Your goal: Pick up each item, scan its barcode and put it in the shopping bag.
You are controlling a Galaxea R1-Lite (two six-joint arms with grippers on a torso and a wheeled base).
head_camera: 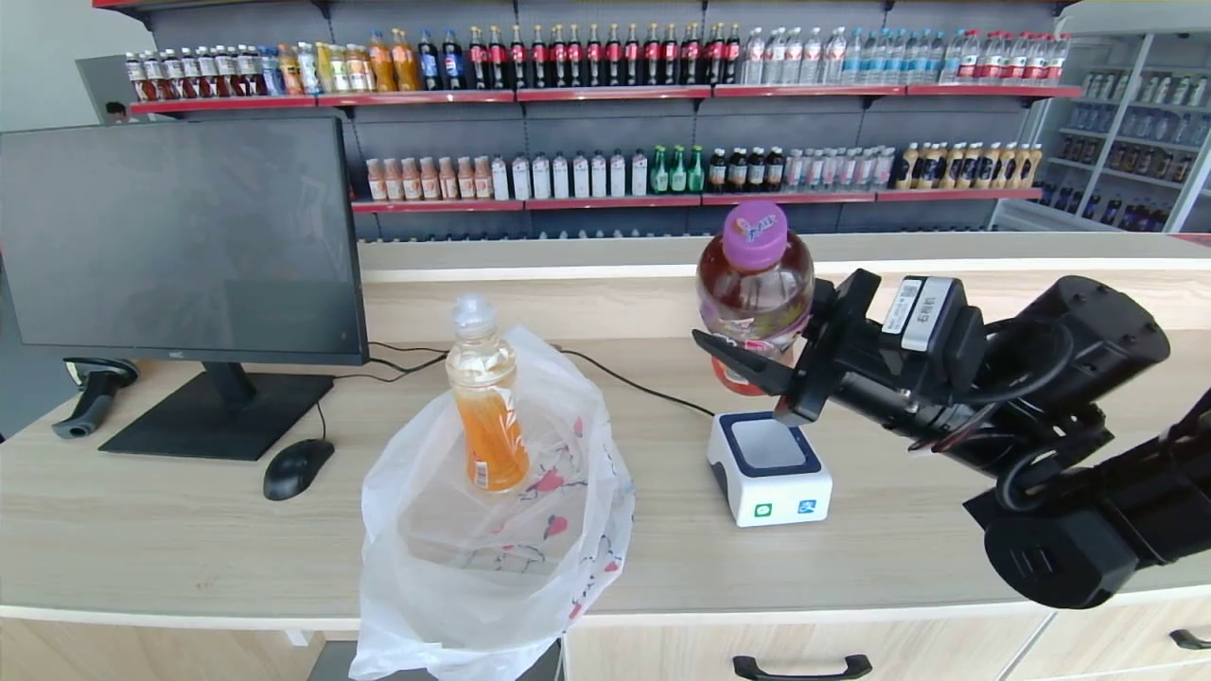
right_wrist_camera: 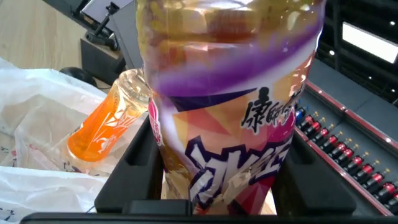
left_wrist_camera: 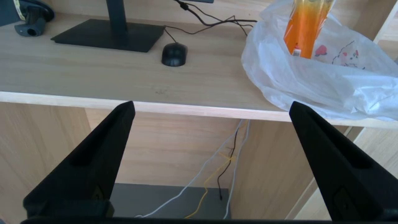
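1. The right gripper point(head_camera: 757, 352) held a clear plastic bottle of reddish drink with a purple cap point(head_camera: 755, 284) tilted in the air, directly above the white box-shaped barcode scanner with a dark glass top point(head_camera: 768, 468). Its jaws were closed on the bottle's lower body, and the bottle's base hung apart from the scanner's glass.
2. The scanner stood on the pale wooden tabletop point(head_camera: 189, 530).
3. Near the scanner, on its left, a translucent white plastic shopping bag with red print point(head_camera: 568, 530) sat open at the tabletop's front edge, with part of it hanging over that edge.
4. Inside the bag, a clear bottle of orange drink point(head_camera: 484, 407) stood tilted slightly, its neck rising above the bag's rim.
5. The left gripper point(left_wrist_camera: 211, 109) was higher than the tabletop's front edge, left of the scanner. Its jaws were spread wide with nothing between them.
6. Farther left of the scanner, past the bag, lay a black computer mouse point(head_camera: 298, 468), then a black monitor on a flat stand point(head_camera: 180, 236), then a black handheld scanner gun point(head_camera: 90, 397).
7. Behind the scanner, beyond the tabletop, red-edged shelves point(head_camera: 615, 93) carried rows of drink bottles.
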